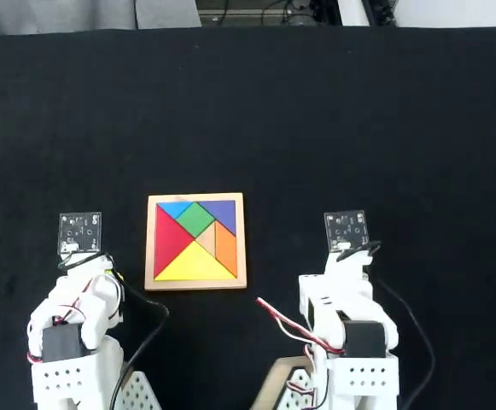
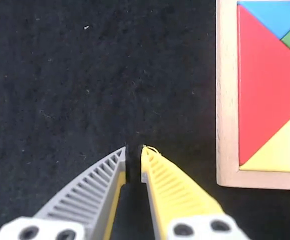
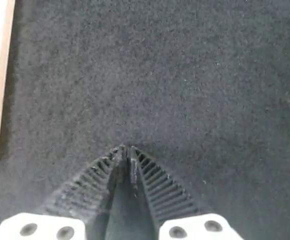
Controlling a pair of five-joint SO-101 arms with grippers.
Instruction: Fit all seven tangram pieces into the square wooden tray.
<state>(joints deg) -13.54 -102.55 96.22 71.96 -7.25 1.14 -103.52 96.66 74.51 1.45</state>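
1. The square wooden tray (image 1: 150,243) is lying on the black worktop (image 1: 358,128), between the two arms.
2. Seven pieces are sitting inside it: a red triangle (image 1: 169,243), a yellow triangle (image 1: 195,268), a green square (image 1: 197,219), a blue triangle (image 1: 174,208), a purple piece (image 1: 222,212), an orange piece (image 1: 225,245) and a small tan triangle (image 1: 205,246).
3. The left tool (image 2: 133,150) is hanging low over the cloth just beside the tray's rim, its grey and yellow fingers (image 2: 169,185) nearly shut with nothing between them.
4. The right tool (image 3: 126,148) is hovering over bare cloth on the tray's other side, its tips meeting and likewise carrying nothing.
5. The fitting step is looking finished, since the pieces are appearing to fill the frame edge to edge.
6. The next move is calling for little more than a check that no piece is riding up on a neighbour. Any correcting nudge is going to need a light touch, so the tray is not shoved.
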